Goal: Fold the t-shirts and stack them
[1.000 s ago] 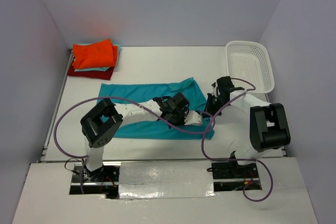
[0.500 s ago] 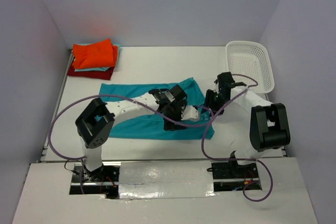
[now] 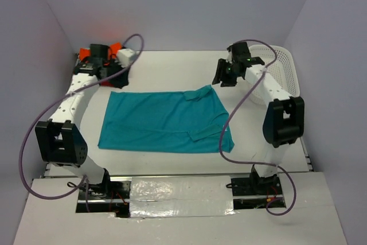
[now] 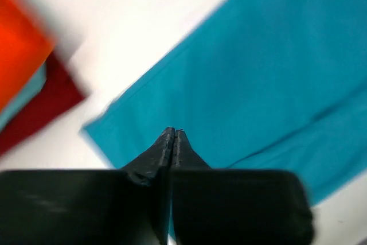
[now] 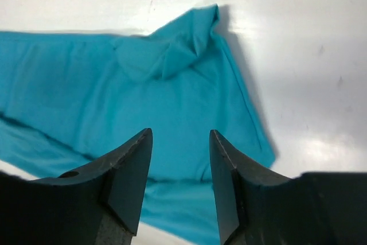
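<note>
The teal shirt (image 3: 163, 121) lies flat on the desk (image 3: 172, 70) for folding; left end effector (image 4: 174, 133) (ten o'clock) sits pressed together, right end effector (image 5: 179, 136) spread.

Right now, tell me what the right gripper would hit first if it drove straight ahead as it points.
The right gripper would most likely meet the teal-blue t-shirt first, near its bunched-up fold; only that cloth shows between its open jaws. The gap is unclear.

A: Colour at the middle?
B: The teal-blue t-shirt (image 3: 163, 121), plain, no print.
A: At ten o'clock?
B: Plain too: orange t-shirt (image 4: 17, 44), mint-aqua t-shirt (image 4: 26, 98), dark red t-shirt (image 4: 54, 93).
A: One o'clock?
B: The basket (image 3: 284, 73), white mesh; the table (image 3: 172, 67) is white as well.
</note>
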